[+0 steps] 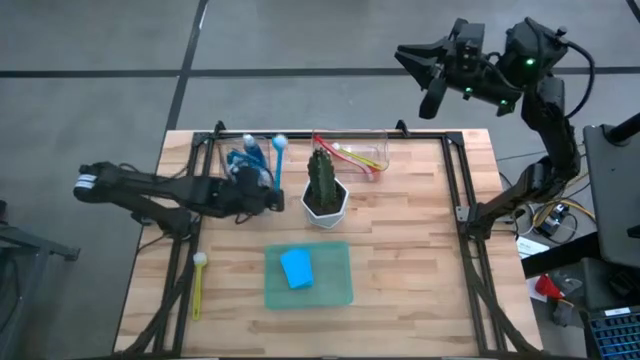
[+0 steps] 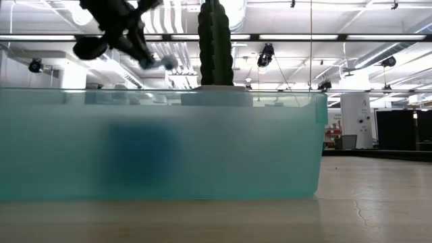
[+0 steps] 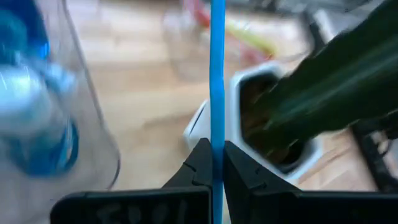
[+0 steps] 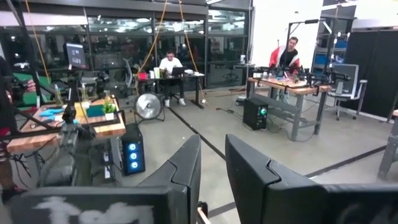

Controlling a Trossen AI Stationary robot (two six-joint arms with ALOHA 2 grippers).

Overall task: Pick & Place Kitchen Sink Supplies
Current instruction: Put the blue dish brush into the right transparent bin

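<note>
My left gripper point(image 1: 268, 196) reaches in from the table's left, between a clear bin of blue soap bottles point(image 1: 245, 160) and the cactus in its white pot point(image 1: 325, 190), and is shut on a blue brush point(image 1: 279, 150). In the left wrist view the soap bottle point(image 3: 31, 124) sits behind the bin's clear wall. A second clear bin point(image 1: 355, 155) holds pink and yellow brushes. A light-blue sponge point(image 1: 297, 268) lies in the green bin point(image 1: 335, 290). A yellow brush point(image 1: 198, 285) lies on the table near its left edge. My right gripper point(image 1: 432, 75) is open, raised beyond the table's far right corner. My left gripper pinches the blue brush's thin handle point(image 3: 217, 124) between its two fingers point(image 3: 200, 163), which lie across it. The fingers come slanting down from the table's left. The brush is lifted off the table, its pale head point(image 1: 280, 143) pointing toward the far edge beside the soap bin.
The cactus pot point(image 3: 249, 99) stands close on the right of the held brush. The dark metal frame rails point(image 1: 455, 180) run along the table's sides. Bare wood shows right of the green bin. People sit and stand at desks in the room beyond point(image 4: 169, 65).
</note>
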